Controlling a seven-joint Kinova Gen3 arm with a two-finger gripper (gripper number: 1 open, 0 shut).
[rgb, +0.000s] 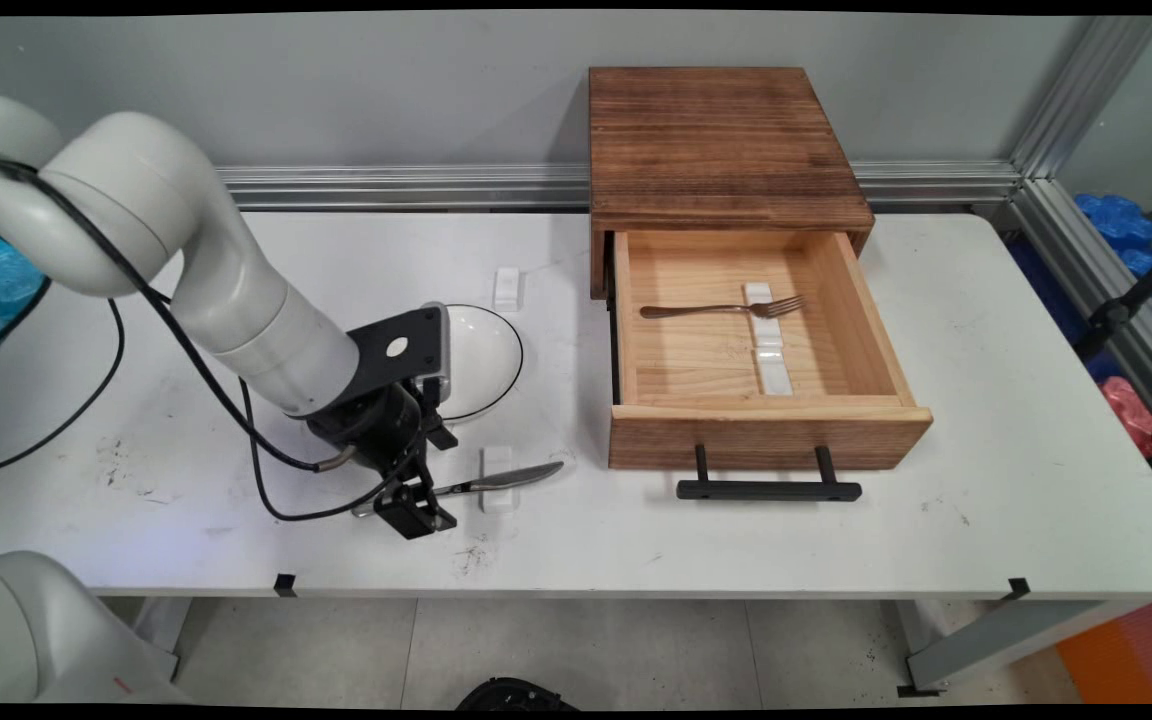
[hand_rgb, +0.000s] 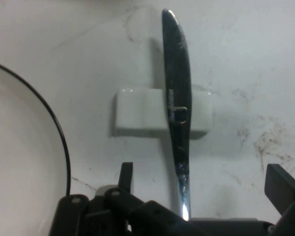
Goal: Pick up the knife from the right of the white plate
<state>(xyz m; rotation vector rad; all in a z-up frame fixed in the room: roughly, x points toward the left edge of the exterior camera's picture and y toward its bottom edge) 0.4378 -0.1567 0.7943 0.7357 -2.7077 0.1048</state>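
Observation:
A table knife (rgb: pixel 521 475) lies across a small white rest (rgb: pixel 497 498) near the table's front, blade pointing right. My gripper (rgb: pixel 416 508) is down at the table over the knife's handle end. In the hand view the knife (hand_rgb: pixel 176 73) runs up the picture over the rest (hand_rgb: pixel 137 112), its handle passing between my two fingers. The gripper (hand_rgb: pixel 202 173) is open, with one fingertip (hand_rgb: pixel 126 172) left of the handle and the other at the right edge. Neither finger touches the knife.
A white bowl (rgb: pixel 481 355) with a dark rim stands just behind the hand, also seen as the bowl (hand_rgb: pixel 19 162). A wooden box (rgb: pixel 716 140) has its drawer (rgb: pixel 766 435) pulled open; a fork (rgb: pixel 716 309) lies inside on white rests. Another white rest (rgb: pixel 507 287) sits behind the bowl.

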